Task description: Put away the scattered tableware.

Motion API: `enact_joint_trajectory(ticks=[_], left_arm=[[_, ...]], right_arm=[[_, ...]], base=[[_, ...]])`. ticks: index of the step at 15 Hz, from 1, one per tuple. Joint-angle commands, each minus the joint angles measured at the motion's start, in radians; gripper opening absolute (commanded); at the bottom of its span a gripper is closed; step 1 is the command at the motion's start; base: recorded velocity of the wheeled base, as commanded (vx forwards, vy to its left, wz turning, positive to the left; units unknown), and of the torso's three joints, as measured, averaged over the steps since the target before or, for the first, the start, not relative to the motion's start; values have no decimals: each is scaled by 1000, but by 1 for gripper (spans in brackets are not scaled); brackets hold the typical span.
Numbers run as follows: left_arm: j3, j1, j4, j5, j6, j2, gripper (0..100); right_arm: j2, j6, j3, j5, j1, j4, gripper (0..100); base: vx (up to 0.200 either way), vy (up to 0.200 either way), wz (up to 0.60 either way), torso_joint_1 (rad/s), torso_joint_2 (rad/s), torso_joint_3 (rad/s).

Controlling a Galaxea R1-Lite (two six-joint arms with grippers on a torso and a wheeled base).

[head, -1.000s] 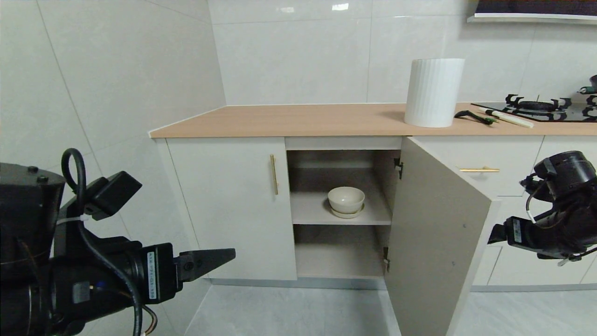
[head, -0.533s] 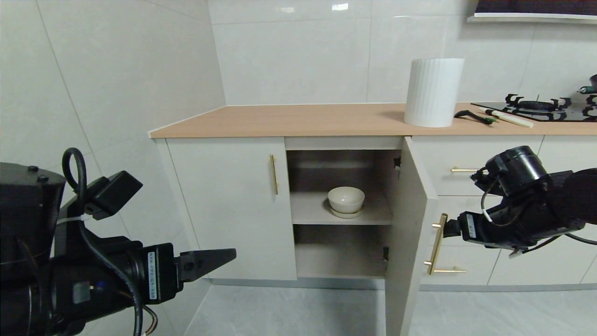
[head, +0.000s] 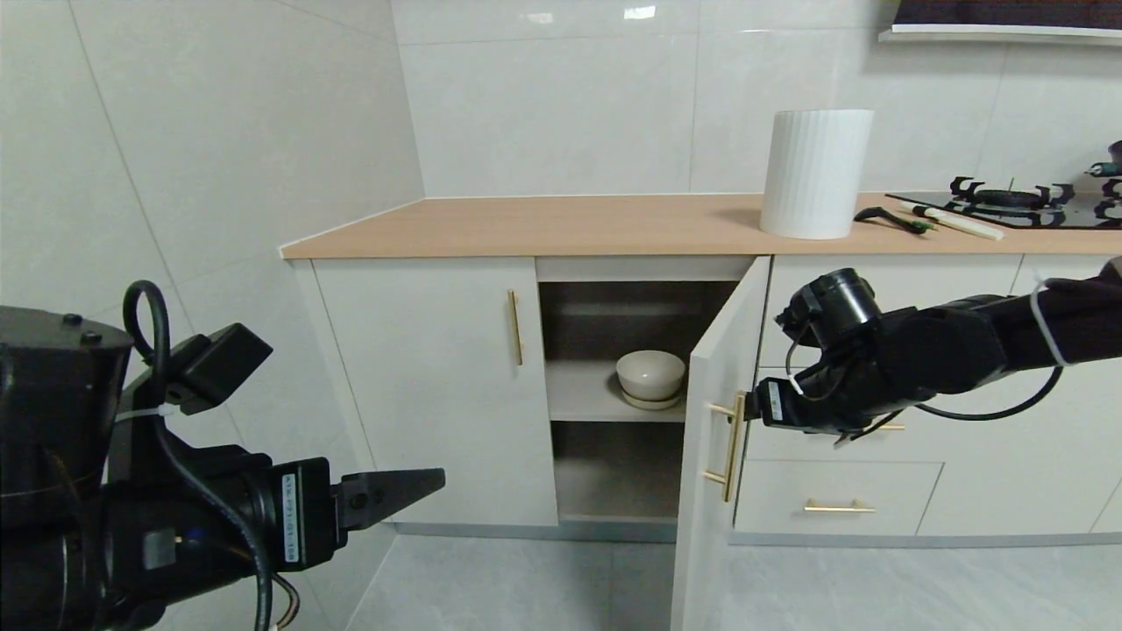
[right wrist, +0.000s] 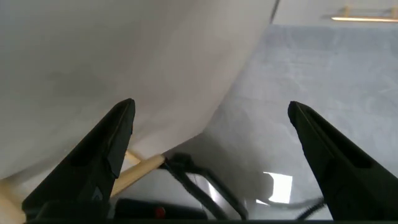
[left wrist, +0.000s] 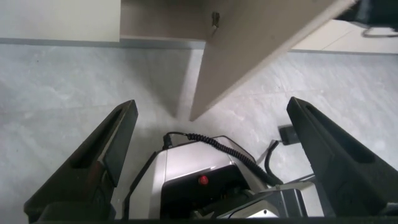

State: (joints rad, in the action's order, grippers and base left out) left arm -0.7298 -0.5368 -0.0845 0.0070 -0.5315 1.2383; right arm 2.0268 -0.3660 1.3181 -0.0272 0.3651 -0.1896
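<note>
Standing ajar, cabinet door [head: 714, 438] separates bowl [head: 650, 374] from right pincer [head: 747, 410], spread empty at its handle [head: 730, 447]; left pincer [head: 434, 480] likewise.

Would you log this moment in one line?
right gripper: open, at door handle | cabinet door: ajar | bowl: on shelf | left gripper: open

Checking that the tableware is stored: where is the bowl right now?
In the head view, the bowl sits on a small plate on the cabinet's upper shelf, just left of the half-open door.

Right hand [head: 751, 410] at half-open cabinet door [head: 704, 517]; bowl [head: 650, 373] inside
</note>
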Motion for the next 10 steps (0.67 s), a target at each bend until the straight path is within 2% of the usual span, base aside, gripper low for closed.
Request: enact_joint_trajectory(ticks=[1,3,10], left_arm=[[0,0,0,-1,1,4,100],[0,0,0,1,1,4,100],[0,0,0,1,1,10,100]], right_arm=[[87,-16,21,-2,29,32,100],[122,-87,21,-5,55,99,100],[182,-222,30,-7,63,280,100]], base=[[0,0,0,0,0,0],[0,0,0,0,0,0],[0,0,0,0,0,0]])
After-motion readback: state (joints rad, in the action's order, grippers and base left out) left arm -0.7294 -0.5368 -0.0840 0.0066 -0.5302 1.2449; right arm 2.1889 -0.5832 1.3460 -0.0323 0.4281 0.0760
